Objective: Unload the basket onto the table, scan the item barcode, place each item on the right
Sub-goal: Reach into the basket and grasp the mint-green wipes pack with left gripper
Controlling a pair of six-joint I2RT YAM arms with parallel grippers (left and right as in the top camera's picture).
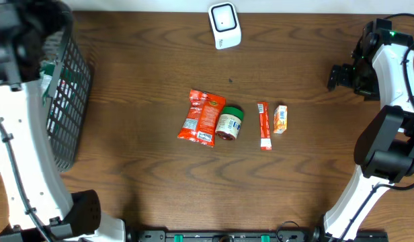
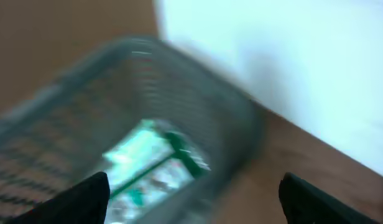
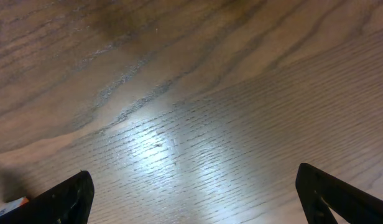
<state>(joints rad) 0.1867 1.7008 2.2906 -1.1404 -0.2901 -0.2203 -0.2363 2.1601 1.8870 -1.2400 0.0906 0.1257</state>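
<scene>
Both sets of jaws are spread wide, nothing in them. Left gripper (image 2: 193, 190) hangs over the dark wire-mesh basket (image 2: 232, 121), with a green-and-white packet (image 2: 155, 160) lying inside (view's pretty blurry). Right gripper (image 3: 193, 183) hovers over the bare brown wooden table (image 3: 179, 93). Mid-table, in a row: red snack bag (image 1: 202, 117), green-lidded jar (image 1: 229, 124), red stick sachet (image 1: 263, 125), small orange carton (image 1: 280, 119). White barcode scanner (image 1: 224, 25) sits at the far edge.

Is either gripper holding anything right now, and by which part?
Nothing is held. The left gripper is open above the grey wire basket; the right gripper is open over the brown wooden table.
</scene>
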